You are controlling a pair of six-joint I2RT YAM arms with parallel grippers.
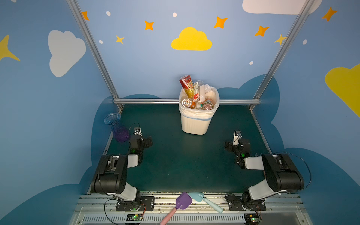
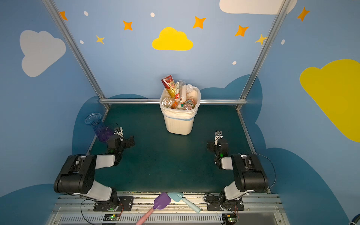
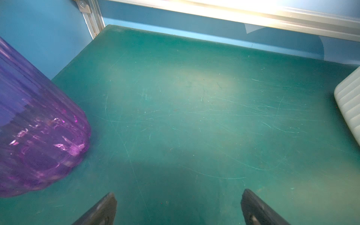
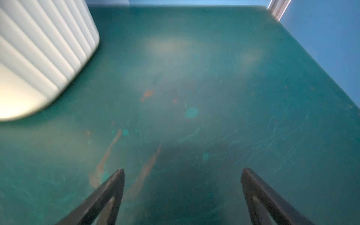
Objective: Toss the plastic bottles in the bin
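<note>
Low at left and right, the black left gripper (image 1: 148,141) and black right gripper (image 1: 228,146) sat with jaws spread, empty; seemingly nothing remained to grab. Upper centre, clear, colourful-labelled plastic bottles (image 1: 194,93) overfilled the ribbed off-white bin (image 1: 194,125).

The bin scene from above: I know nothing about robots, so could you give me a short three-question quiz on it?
1. True or false: plastic bottles stick up above the rim of the bin.
2. What does the left gripper hold? A) a bottle B) a shovel C) nothing
3. Beside which arm does the purple vase stand?
Key: 1 true; 2 C; 3 left.
</note>
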